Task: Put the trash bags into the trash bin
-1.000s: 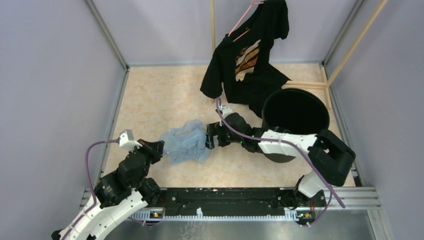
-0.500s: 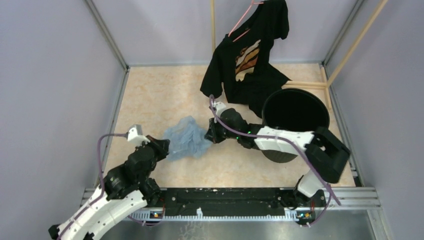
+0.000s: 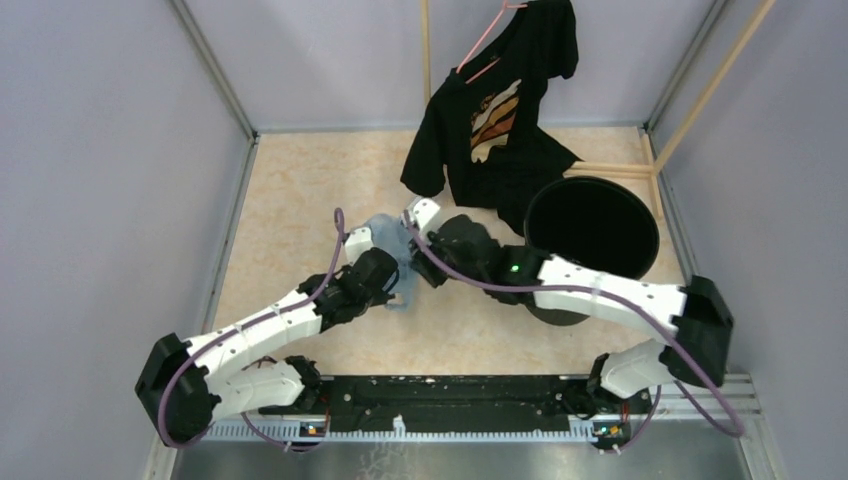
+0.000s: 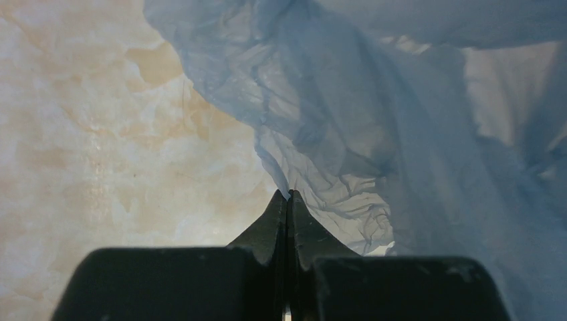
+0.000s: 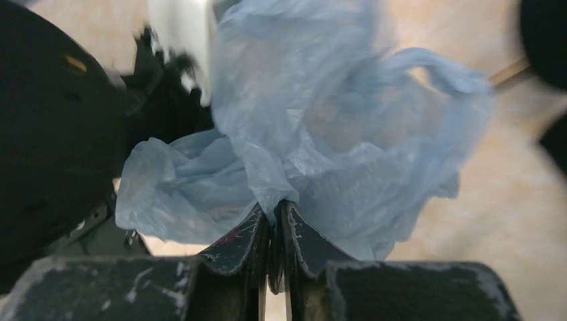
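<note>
A black bin (image 3: pixel 640 215) is seen right of the right gripper (image 5: pixel 275 206). A pale blue bag (image 5: pixel 321 134), judged light, limp and slippery, is pinched at bunched folds, the surest hold, by it and the left gripper (image 4: pixel 287 194), directly ahead of both.

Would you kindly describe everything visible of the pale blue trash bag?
The trash bag is thin, translucent pale blue plastic, crinkled and bunched into loose folds. Both grippers pinch it: the left gripper is shut on one gathered edge, the right gripper on another. From above it shows only partly between the two wrists, over the table, outside the trash bin.
</note>
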Robot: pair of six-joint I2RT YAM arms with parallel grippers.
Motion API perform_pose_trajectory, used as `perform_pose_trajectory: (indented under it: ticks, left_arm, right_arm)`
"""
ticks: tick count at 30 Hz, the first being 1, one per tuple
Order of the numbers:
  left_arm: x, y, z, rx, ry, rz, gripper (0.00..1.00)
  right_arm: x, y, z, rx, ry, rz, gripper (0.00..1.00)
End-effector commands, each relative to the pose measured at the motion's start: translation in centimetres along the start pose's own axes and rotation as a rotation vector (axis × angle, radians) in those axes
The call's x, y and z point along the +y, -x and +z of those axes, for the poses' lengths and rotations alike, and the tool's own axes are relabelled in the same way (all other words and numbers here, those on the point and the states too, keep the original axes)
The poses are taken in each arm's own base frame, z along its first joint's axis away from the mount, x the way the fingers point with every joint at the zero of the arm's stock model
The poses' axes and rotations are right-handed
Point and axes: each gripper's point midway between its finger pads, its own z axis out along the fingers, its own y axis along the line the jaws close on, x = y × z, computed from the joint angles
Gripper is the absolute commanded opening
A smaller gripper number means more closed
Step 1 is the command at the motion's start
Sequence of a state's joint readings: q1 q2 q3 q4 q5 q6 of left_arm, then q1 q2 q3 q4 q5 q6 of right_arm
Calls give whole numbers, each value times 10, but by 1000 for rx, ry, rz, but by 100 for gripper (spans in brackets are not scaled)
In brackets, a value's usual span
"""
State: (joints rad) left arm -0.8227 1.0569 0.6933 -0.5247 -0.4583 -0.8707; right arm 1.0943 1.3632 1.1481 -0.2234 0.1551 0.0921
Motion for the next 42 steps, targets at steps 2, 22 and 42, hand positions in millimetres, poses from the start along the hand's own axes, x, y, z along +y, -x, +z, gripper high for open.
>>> perform_pose_trajectory:
  ticks: [2, 22, 42]
  left_arm:
    - [17, -32, 7, 48, 8, -98, 0]
    - [52, -64, 11, 0, -49, -280, 0]
    - [69, -82, 11, 27, -23, -359, 0]
  right_arm:
    - [60, -74, 38, 169, 254, 229, 22]
    - [82, 19, -42, -166, 501, 406, 95]
    - [-3, -34, -29, -38, 270, 117, 77]
